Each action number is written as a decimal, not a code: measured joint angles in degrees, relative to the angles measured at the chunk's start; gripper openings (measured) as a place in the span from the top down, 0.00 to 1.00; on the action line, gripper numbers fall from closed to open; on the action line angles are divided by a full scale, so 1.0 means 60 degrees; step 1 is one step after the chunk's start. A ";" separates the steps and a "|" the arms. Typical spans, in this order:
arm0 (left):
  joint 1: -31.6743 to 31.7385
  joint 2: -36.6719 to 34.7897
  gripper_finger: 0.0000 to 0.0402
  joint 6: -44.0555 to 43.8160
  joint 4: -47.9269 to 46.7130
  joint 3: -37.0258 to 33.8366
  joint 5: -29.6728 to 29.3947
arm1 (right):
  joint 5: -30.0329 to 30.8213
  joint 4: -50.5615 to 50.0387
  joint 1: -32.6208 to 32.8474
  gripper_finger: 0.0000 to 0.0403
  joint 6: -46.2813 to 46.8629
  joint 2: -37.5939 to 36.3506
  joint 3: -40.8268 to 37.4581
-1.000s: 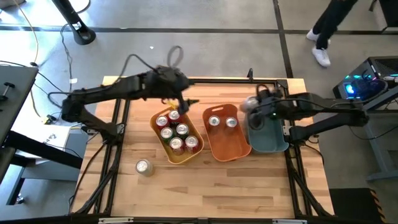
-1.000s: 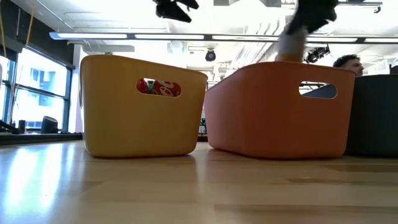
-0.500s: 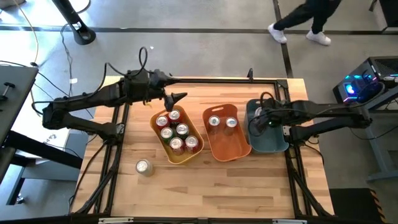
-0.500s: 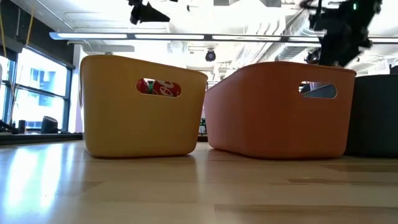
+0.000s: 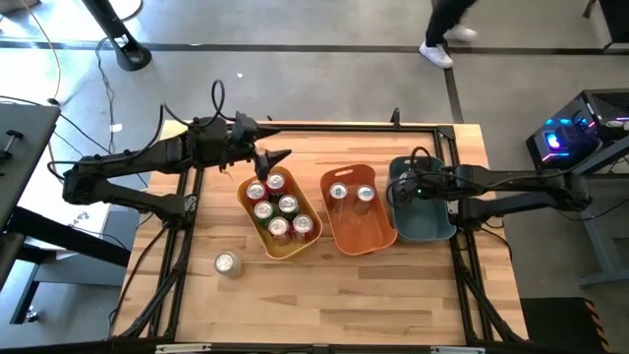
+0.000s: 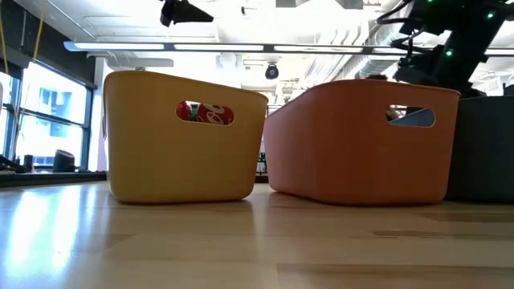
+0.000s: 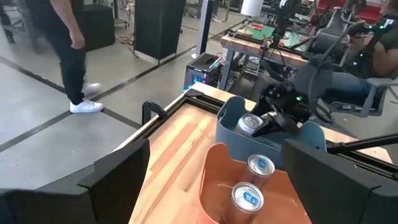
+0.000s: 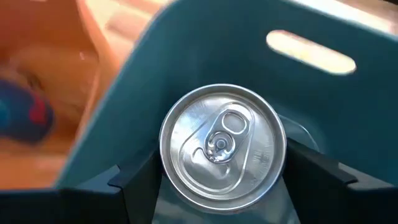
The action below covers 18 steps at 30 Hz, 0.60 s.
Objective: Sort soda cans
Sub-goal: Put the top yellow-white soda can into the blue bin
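The right gripper (image 5: 401, 190) reaches down into the teal bin (image 5: 435, 226), and its two dark fingers (image 8: 134, 177) sit on either side of a silver-topped can (image 8: 222, 144), closed against the can's sides. Seen from that arm's wrist, the can stands upright between the fingers: a bright brushed-metal lid with a raised rim, an oval pull tab and a rivet at the centre (the body colour is hidden below the lid). The bin's teal wall, with its slot handle (image 8: 310, 51), rises just beyond the can.

Beside that gripper, in the next bin over, the orange bin (image 5: 358, 234) holds two upright cans (image 5: 352, 193) with silver tops; the left wrist view shows blue on their lids.

Further from the right gripper, the yellow bin (image 5: 261, 239) holds six red and green cans (image 5: 278, 206), all upright with silver tops, packed close together. Through the bin's handle slot in the low view, a red can (image 6: 205, 112) with white lettering shows.

The left gripper (image 5: 275, 157) hangs above the table just past the yellow bin's far end, fingers spread wide with nothing between them.

Well apart from both grippers, on the bare wooden table (image 5: 344, 295) near the front, one lone can (image 5: 227, 263) stands upright, silver top showing.

A person's legs (image 5: 444, 34) show on the floor beyond the table.
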 joint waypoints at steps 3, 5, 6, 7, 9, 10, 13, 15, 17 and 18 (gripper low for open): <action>-0.0058 0.0000 0.11 0.0005 -0.0004 0.0000 -0.0022 | -0.0107 0.0096 -0.0175 0.33 0.0091 0.0007 -0.0004; -0.0094 0.0000 0.11 0.0010 -0.0004 0.0000 -0.0150 | -0.0237 0.0139 -0.0235 0.33 0.0063 0.0003 -0.0004; -0.0096 0.0000 0.11 0.0016 -0.0007 0.0000 -0.0214 | -0.0286 0.0188 -0.0267 0.32 0.0050 0.0004 -0.0004; -0.0096 0.0000 0.11 0.0060 -0.0006 0.0000 -0.0250 | -0.0316 0.0193 -0.0279 0.28 0.0033 0.0006 -0.0004; -0.0093 0.0000 0.11 0.0160 -0.0011 0.0000 -0.0275 | -0.0332 0.0191 -0.0279 0.17 0.0023 0.0007 -0.0004; -0.0093 0.0000 0.11 0.0191 -0.0017 0.0000 -0.0276 | -0.0308 0.0218 -0.0279 0.12 0.0023 0.0004 -0.0004; -0.0089 -0.0022 0.11 0.0410 -0.0023 0.0000 -0.0275 | -0.0352 0.0197 -0.0279 0.04 -0.0060 0.0003 0.0075; -0.0084 -0.0123 0.11 0.0656 -0.0024 0.0000 -0.0289 | -0.0335 0.0137 -0.0279 0.04 -0.0217 -0.0014 0.0313; -0.0042 -0.0290 0.11 0.0946 -0.0086 0.0075 -0.0489 | -0.0241 -0.0142 -0.0279 0.04 -0.0408 -0.0019 0.0690; -0.0010 -0.0382 0.11 0.1082 -0.0128 0.0155 -0.0619 | -0.0186 -0.0392 -0.0279 0.04 -0.0533 -0.0019 0.0897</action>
